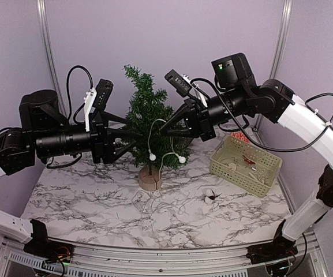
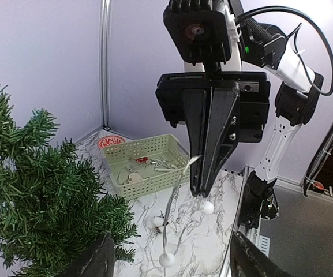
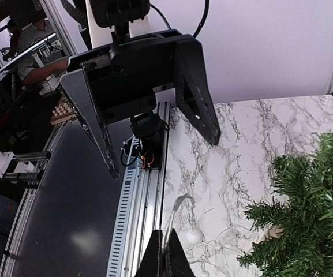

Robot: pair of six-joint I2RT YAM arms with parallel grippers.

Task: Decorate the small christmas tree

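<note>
The small christmas tree (image 1: 146,112) stands on its log-slice base (image 1: 150,180) at the table's back middle. It also shows in the left wrist view (image 2: 33,190) and the right wrist view (image 3: 310,213). My right gripper (image 1: 165,130) is shut on a white cord with white balls (image 1: 152,157) and holds it beside the tree's right side. The cord hangs down to the table. In the left wrist view that gripper (image 2: 203,187) pinches the cord (image 2: 178,184). My left gripper (image 1: 133,136) is open and empty at the tree's left side, facing the right one (image 3: 165,156).
A pale green basket (image 1: 270,158) with small ornaments stands at the right, also in the left wrist view (image 2: 117,173). A small white ornament (image 1: 210,197) lies on the marble top in front of it. More cord lies on the table near the tree's base.
</note>
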